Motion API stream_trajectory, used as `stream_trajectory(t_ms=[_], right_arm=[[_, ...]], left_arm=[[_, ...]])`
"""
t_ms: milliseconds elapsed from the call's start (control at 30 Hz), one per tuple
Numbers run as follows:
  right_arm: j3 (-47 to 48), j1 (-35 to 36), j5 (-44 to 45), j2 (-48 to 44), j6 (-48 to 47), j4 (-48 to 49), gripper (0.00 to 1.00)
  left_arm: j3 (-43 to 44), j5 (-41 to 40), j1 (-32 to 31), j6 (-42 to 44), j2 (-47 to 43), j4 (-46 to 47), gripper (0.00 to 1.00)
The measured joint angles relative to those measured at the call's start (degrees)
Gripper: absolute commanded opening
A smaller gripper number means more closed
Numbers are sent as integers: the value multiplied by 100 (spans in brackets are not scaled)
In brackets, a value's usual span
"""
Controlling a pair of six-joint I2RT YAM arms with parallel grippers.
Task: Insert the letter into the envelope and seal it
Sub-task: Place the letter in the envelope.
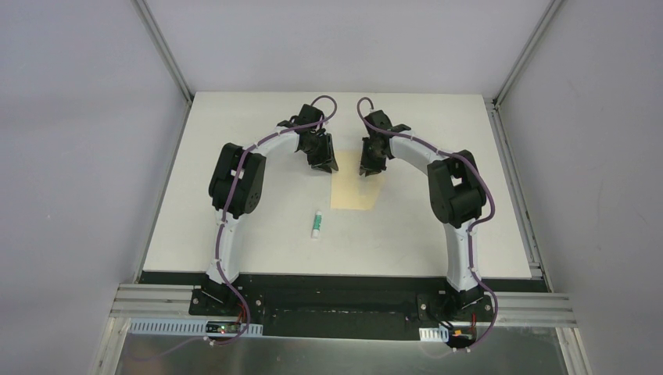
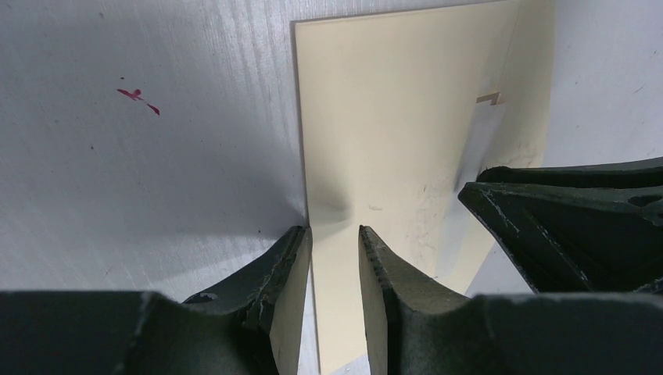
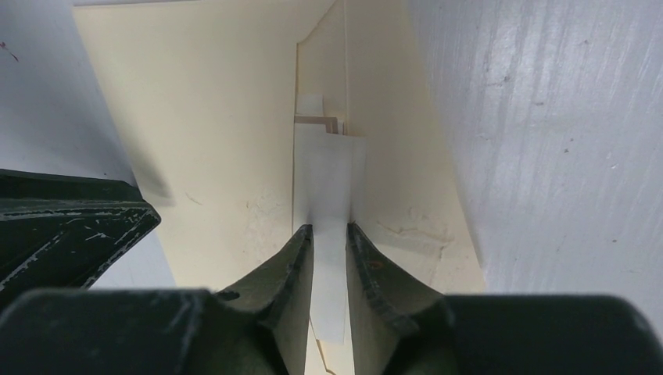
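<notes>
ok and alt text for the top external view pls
A two-arm robot's left gripper and right gripper are down side by side at the far end of a yellow-tan envelope lying flat on a white table. A small white-green tube lies just left of its near end.

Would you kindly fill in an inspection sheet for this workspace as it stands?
Surface: white table, small red mark.
Job's things: envelope flat at centre; letter not clearly told apart.
Clutter: tube lying near the envelope, not touching.
Grippers: left gripper jaws apart astride the envelope's edge; right gripper with a pale strip between its jaws, grip unclear.
Cables: purple cables along both arms.
Surroundings: grey walls, metal frame.
</notes>
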Motion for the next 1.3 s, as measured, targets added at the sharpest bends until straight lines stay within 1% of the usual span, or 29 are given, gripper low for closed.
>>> stream_trajectory(t_ms=[500, 800, 1100, 1300], right_arm=[[0, -2, 9, -70, 13, -7, 27], [0, -13, 216, -70, 13, -52, 28], [0, -13, 216, -55, 17, -42, 24], [0, -13, 55, -13, 48, -2, 23]], left_arm=[[0, 0, 4, 0, 2, 0, 31], [0, 2, 4, 0, 2, 0, 31], [11, 9, 4, 0, 13, 0, 31], [90, 68, 4, -2, 76, 2, 31]])
